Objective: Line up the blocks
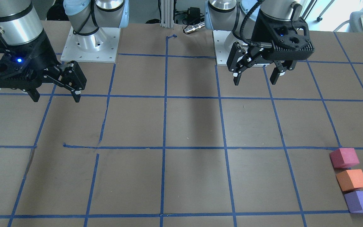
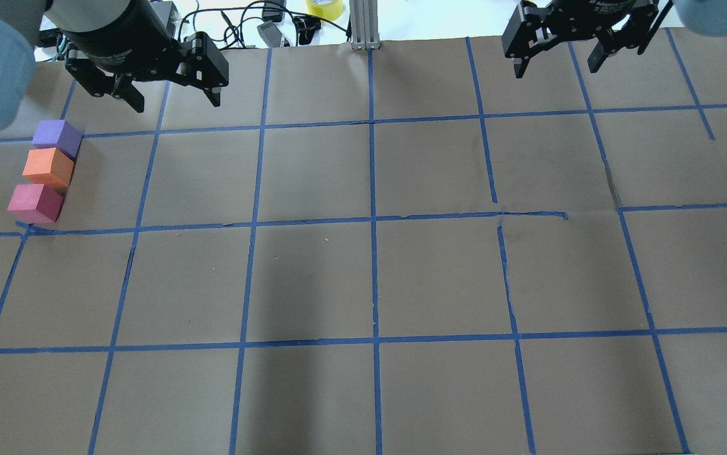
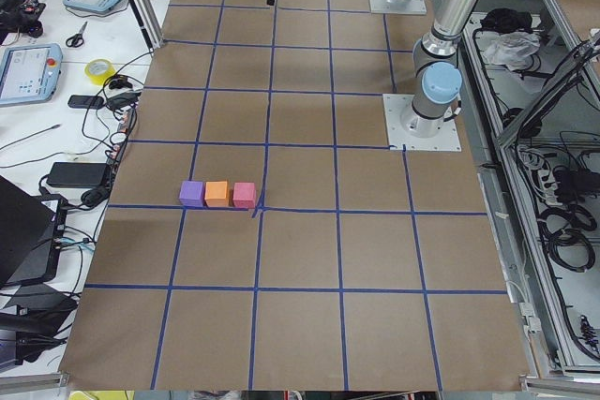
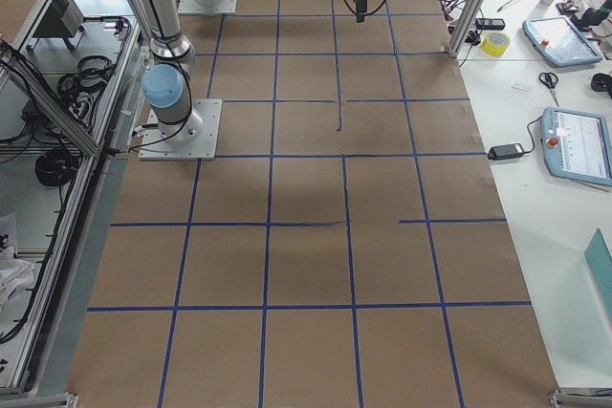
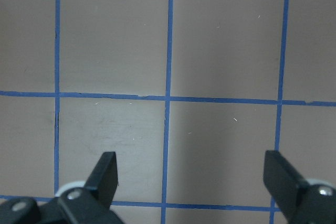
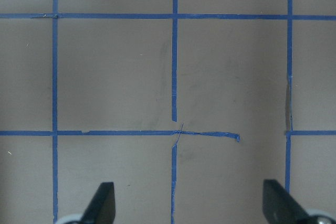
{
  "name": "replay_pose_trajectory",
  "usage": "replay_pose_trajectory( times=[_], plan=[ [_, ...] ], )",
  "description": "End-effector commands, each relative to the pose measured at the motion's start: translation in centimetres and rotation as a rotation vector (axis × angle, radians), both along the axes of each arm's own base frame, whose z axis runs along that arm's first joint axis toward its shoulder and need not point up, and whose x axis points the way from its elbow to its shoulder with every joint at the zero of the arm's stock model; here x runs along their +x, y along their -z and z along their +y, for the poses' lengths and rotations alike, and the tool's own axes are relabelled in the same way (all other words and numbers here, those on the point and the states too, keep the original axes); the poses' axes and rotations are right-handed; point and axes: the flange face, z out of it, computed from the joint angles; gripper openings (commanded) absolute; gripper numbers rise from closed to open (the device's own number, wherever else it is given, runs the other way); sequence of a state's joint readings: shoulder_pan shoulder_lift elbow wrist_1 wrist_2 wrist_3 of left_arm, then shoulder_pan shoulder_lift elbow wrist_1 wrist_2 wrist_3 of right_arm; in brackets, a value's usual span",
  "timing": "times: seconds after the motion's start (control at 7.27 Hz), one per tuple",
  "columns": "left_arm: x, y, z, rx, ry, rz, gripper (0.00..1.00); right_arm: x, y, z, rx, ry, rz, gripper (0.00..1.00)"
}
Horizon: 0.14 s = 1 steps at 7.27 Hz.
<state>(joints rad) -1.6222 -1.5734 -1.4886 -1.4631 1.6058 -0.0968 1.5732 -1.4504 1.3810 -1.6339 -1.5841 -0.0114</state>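
Three small cubes stand side by side in a straight row, touching or nearly so, at the table's end on my left: purple (image 2: 57,138), orange (image 2: 47,167), red-pink (image 2: 35,202). They also show in the front view as red-pink (image 1: 344,157), orange (image 1: 352,179) and purple (image 1: 360,201), and in the exterior left view with orange (image 3: 217,193) in the middle. My left gripper (image 2: 174,101) (image 1: 255,78) hangs open and empty above the table, to the right of and nearer to me than the row. My right gripper (image 2: 556,66) (image 1: 55,96) is open and empty, far from the blocks. No block shows in either wrist view.
The table (image 2: 370,278) is brown paper with a blue tape grid. The two arm bases (image 1: 90,44) (image 1: 225,47) are bolted at the robot's side. Cables, a tape roll (image 2: 325,7) and pendants lie beyond the far edge.
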Motion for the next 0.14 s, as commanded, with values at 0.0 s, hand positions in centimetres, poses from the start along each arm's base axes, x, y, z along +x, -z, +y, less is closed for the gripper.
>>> replay_pose_trajectory(
  times=[0.0],
  plan=[
    [0.34,0.17,0.10,0.005,0.001,0.000,1.00,-0.14,-0.03,-0.12,0.001,0.002,0.001,1.00]
  ],
)
